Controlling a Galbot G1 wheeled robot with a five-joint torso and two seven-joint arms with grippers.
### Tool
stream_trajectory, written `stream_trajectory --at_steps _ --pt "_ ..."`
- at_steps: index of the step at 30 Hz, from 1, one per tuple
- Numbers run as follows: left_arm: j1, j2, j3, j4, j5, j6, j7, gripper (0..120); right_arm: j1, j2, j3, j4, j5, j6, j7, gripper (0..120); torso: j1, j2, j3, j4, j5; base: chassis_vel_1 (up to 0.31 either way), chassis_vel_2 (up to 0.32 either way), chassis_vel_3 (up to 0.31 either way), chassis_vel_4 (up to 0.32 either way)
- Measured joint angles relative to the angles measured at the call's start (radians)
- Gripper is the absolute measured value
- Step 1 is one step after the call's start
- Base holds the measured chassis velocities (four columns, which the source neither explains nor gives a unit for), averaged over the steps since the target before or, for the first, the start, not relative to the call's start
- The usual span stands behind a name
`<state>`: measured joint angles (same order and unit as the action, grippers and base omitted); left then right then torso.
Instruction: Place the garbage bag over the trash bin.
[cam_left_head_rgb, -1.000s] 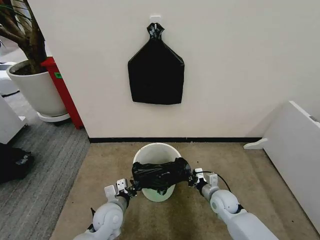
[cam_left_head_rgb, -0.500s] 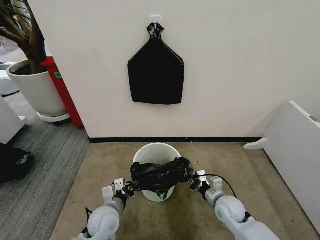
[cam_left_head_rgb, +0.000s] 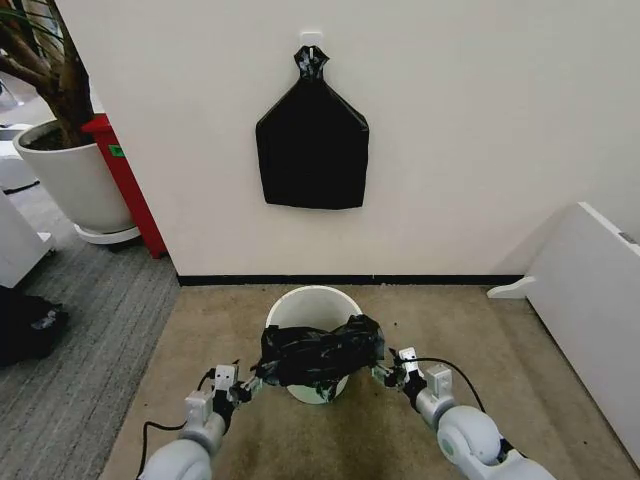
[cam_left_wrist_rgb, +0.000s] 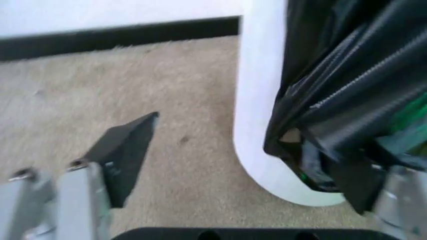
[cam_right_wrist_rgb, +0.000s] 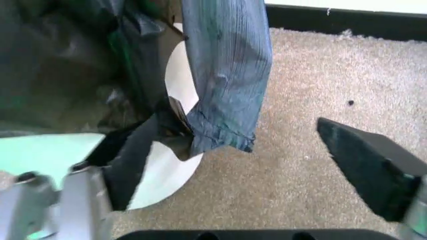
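Observation:
The cream-white trash bin stands on the carpet by the wall. The black garbage bag lies bunched across the bin's near rim and hangs down its front, while the far half of the mouth stays uncovered. My left gripper is low at the bag's left end, open, and in the left wrist view one of its fingers is bare while bag folds hang against the other. My right gripper is open at the bag's right end, with a loose strip of the bag dangling beside one of its fingers.
A flat black bundle hangs from a wall hook above the bin. A large white plant pot and a red object stand at the back left. A white panel leans at the right. Bare carpet lies around the bin.
Both arms have drawn back toward me and risen, away from the bag's ends. The bag has stayed on the bin's near rim and sagged slightly.

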<state>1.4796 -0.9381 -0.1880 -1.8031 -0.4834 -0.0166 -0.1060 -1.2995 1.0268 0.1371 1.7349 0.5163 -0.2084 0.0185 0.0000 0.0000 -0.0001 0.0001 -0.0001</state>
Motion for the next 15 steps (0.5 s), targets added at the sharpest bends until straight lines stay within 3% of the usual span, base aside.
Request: stream_trajectory --at_steps 5,15 --pt "-0.01 0.012 -0.002 0.052 0.058 -0.087 0.076 100 -0.002 -0.003 0.005 0.001 -0.003 0.011 0.0 99 0.0 0.0 0.0 0.0 0.0001 0.0 0.0 0.0 0.0" --pt "-0.039 0.013 -0.003 0.073 0.038 -0.104 0.052 100 -0.061 -0.027 0.048 0.117 0.014 0.018 0.053 100 0.0 0.0 0.0 -0.0001 0.0 0.0 0.0 0.0 0.0"
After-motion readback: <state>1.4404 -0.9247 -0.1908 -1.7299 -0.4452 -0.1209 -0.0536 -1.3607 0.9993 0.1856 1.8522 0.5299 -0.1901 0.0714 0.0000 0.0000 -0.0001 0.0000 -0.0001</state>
